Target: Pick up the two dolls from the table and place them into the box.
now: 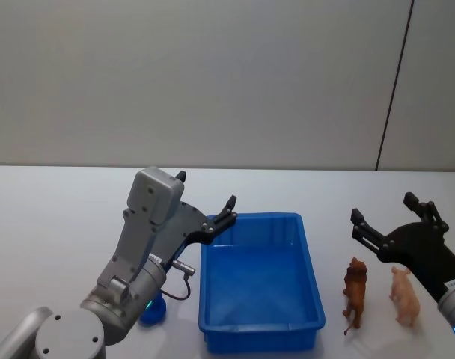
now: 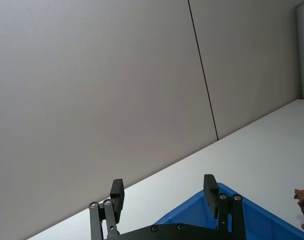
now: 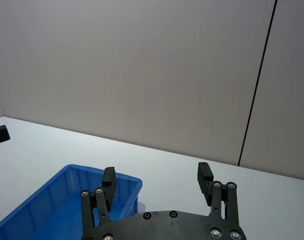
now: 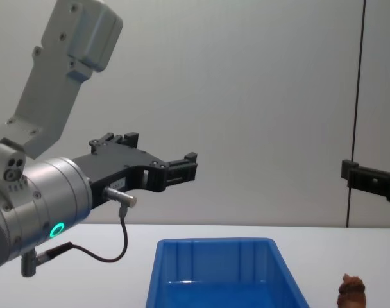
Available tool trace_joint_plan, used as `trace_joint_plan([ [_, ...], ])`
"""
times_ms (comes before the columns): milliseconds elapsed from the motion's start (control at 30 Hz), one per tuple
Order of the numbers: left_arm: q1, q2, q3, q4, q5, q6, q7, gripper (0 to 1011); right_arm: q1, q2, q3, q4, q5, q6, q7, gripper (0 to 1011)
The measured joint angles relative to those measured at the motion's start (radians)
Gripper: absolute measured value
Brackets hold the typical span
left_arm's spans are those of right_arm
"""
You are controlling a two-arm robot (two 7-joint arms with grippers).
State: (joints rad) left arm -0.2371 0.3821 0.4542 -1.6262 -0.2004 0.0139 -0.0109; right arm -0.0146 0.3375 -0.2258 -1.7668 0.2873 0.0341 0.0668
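You've got both dolls standing on the worktop [image 1: 63,224], right of the blue box [image 1: 314,278]. The brown doll [image 1: 355,288] is nearer the box, with the pale doll [image 1: 404,295] just beside it. Left end effector [image 1: 206,189] sits raised over the box's far-left corner, fingers spread, gripping nothing. Right end effector [image 1: 382,207] hovers above the dolls, also spread wide, gripping nothing.

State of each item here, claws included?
Bright blue rectangular plastic bin: upright, open-topped, empty.
Brown lion-like toy figure: standing on the white table, right of the bin.
Pale orange pig-like toy figure: standing, right of the brown one.
Left claw: open, empty, raised by the bin.
Right claw: open, empty, raised near the figures.
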Motion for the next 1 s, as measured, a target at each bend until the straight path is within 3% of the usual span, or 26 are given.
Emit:
trace_joint_plan([
  [433, 0.0, 0.0, 0.0, 0.0, 0.0, 0.0, 0.0, 1001, 0.003, 0.002, 0.006, 0.009, 0.006, 0.022, 0.002, 1001],
  [1000, 0.0, 0.0, 0.0, 0.0, 0.0, 0.0, 0.0, 1000, -0.008, 0.021, 0.024, 0.057, 0.006, 0.14, -0.032, 1001],
])
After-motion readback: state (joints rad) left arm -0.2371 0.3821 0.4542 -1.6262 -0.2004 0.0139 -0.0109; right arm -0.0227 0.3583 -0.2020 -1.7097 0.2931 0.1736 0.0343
